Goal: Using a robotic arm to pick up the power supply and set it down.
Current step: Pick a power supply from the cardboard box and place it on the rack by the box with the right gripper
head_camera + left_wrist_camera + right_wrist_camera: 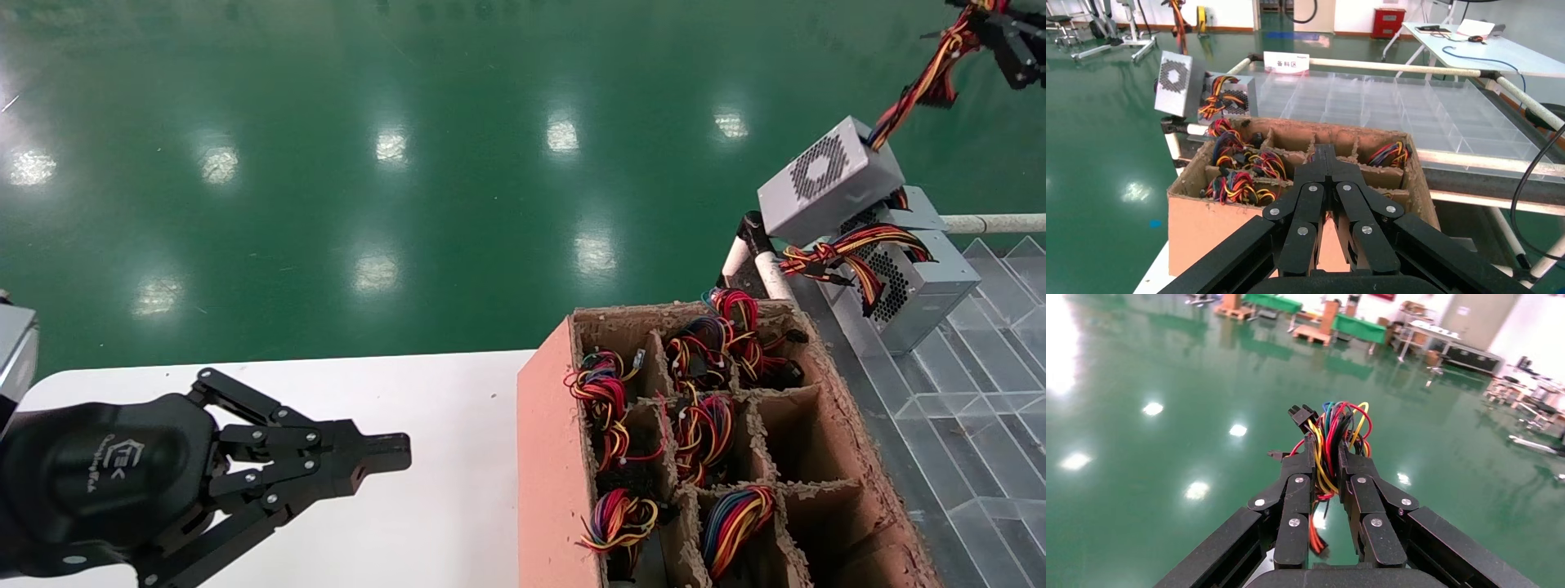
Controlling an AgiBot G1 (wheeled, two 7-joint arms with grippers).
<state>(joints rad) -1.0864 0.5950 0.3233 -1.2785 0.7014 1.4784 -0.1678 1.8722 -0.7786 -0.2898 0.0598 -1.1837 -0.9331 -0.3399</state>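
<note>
While the right gripper (1326, 454) pinched the wire bundle (919, 86) between its black linked fingers, the power supply (829, 180), a silver metal box with a honeycomb grille, dangled tilted at far right above a second grey unit (919, 286). The left gripper (384, 452) hovered, fingers closed on nothing, over the white table (458, 425), left of the frayed partitioned cardboard box (556, 457).
</note>
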